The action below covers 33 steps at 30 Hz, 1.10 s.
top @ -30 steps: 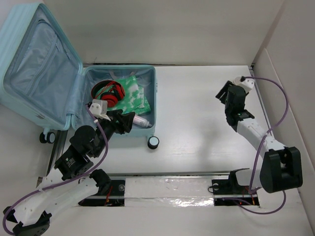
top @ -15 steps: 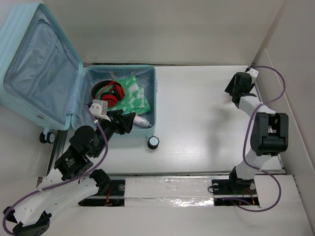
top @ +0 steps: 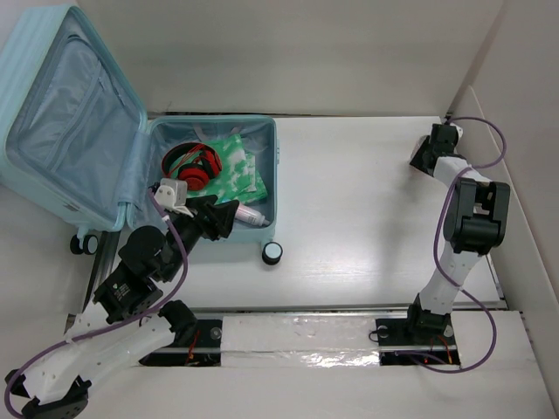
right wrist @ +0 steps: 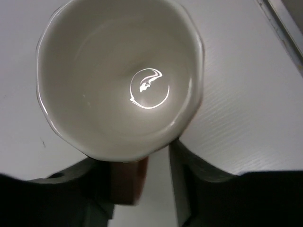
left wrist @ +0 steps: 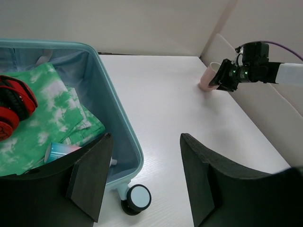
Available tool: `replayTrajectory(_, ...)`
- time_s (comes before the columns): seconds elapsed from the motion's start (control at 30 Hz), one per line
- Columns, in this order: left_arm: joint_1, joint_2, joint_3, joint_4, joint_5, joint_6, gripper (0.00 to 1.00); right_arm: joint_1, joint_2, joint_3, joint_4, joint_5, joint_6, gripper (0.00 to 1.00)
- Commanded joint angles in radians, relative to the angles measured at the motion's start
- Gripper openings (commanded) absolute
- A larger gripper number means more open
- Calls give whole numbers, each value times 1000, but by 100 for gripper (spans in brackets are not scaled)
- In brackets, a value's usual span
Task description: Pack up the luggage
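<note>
As the overhead view shows, my left gripper (top: 229,218) gapes empty over the near wall of the open luggage (top: 70,122). Its wrist view puts the luggage below and left of my spread fingers (left wrist: 92,175). From my right wrist, a cup (right wrist: 118,80) sits just ahead of my right gripper (right wrist: 142,187); I cannot tell whether it grips.

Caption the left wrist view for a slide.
Open left gripper over pale aqua hard-shell suitcase; right gripper at pink cup.

Lab test cell: white table (top: 349,227), white partitions (top: 306,52).
</note>
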Motion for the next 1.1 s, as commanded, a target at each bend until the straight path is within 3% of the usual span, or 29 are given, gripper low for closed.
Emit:
replayTrajectory(0.0, 2, -19, -9, 49, 11, 2, 56, -12, 16, 56, -48, -71, -4, 42)
replayTrajectory(0.07, 2, -25, -10, 49, 11, 2, 56, -12, 12, 52, -39, -78, -12, 33)
replayTrajectory(0.1, 2, -29, -10, 49, 9, 2, 56, -12, 1, 45, -22, -77, -13, 22)
replayTrajectory(0.17, 2, -30, -10, 49, 12, 2, 56, -12, -16, 26, -4, -68, -26, 11)
replayTrajectory(0.2, 2, -30, -10, 49, 12, 2, 56, -3, -30, 16, 9, -57, -32, 0)
replayTrajectory(0.37, 2, -29, -10, 50, 14, 2, 56, 97, -229, -105, 102, 18, -66, 0)
replayTrajectory(0.47, 2, -30, -9, 47, 14, 2, 56, 221, -347, -143, 144, -55, -81, 0)
replayTrajectory(0.63, 2, -52, -10, 47, -16, 2, 55, 465, -401, -56, 50, -190, -133, 0)
replayTrajectory(0.8, 2, -67, -10, 49, -26, 2, 55, 753, -326, 114, 6, -353, -162, 0)
replayTrajectory(0.93, 2, -72, -9, 47, -26, 0, 55, 899, -187, 261, 0, -471, -170, 0)
replayTrajectory(1.07, 2, -82, -9, 47, -26, 0, 55, 965, -27, 430, -5, -445, -190, 0)
